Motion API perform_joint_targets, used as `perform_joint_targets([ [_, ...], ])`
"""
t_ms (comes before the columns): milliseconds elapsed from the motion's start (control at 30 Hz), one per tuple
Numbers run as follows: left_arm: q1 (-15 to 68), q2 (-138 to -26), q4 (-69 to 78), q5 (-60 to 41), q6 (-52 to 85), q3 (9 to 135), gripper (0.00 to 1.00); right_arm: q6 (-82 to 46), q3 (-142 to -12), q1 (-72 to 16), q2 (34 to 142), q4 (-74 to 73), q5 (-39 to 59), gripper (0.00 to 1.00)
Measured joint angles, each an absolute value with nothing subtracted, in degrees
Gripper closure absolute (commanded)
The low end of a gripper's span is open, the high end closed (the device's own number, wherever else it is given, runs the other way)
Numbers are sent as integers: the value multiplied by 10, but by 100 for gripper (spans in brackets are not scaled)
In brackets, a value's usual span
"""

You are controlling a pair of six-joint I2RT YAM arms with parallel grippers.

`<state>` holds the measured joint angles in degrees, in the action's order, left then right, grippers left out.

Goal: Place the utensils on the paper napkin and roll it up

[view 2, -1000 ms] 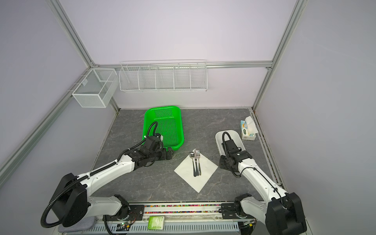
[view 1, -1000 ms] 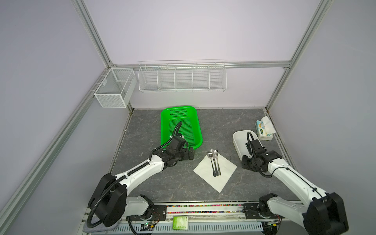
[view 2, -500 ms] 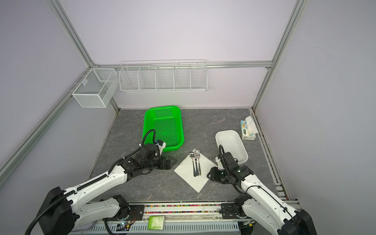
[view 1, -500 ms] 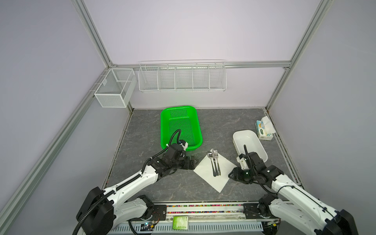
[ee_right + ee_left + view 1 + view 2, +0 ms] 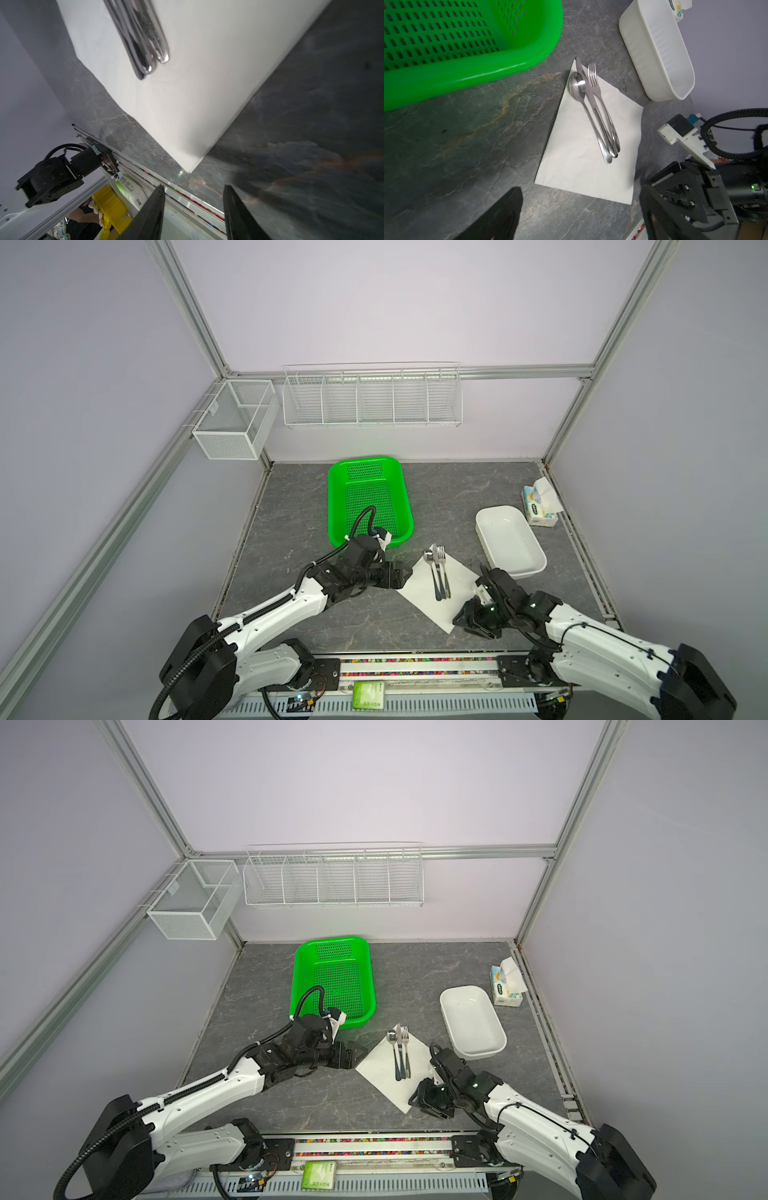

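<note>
Crouching low near the front rail, the right hand has its two fingers parted with nothing between them. They point at the nearest corner of the paper napkin, which lies just ahead of the fingertips and is not yet pinched. I judge this as a set-up for catching that corner and turning it over the handles, so the roll would begin from the front.

A little farther back, the left hand is also open and empty. It sits just beside the napkin's left corner, held well above the paper without touching it. From there it could pin or lift that side while the other hand folds.

The napkin lies flat on the grey surface, turned cornerwise like a diamond. It is plain white, thin and faintly creased.

The utensils rest on it in a tight bunch running from its middle toward the far corner. They are the spoon, knife and fork. Their handles overlap at the near end, and all three are slim, polished and mirror-bright. The fork tines and knife tip reach just past the far edge. That leaves bare paper in front of the handles to wrap with. Placing looks finished, while rolling has not started.

Beyond them stand an empty white tub and a green basket. A tissue pack sits by the far right wall, well apart from the work.
</note>
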<state>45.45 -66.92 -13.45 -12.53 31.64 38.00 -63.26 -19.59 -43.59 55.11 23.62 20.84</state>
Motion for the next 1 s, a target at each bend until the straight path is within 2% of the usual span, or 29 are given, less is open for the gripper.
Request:
perform_joint_targets([
  [633,455,-673,-135,-131,307,380,11,-677,-221,-470,653,129,212,53],
  [1000,455,-698,-136,-171,292,381,11,-670,-265,-468,681,112,163,48],
])
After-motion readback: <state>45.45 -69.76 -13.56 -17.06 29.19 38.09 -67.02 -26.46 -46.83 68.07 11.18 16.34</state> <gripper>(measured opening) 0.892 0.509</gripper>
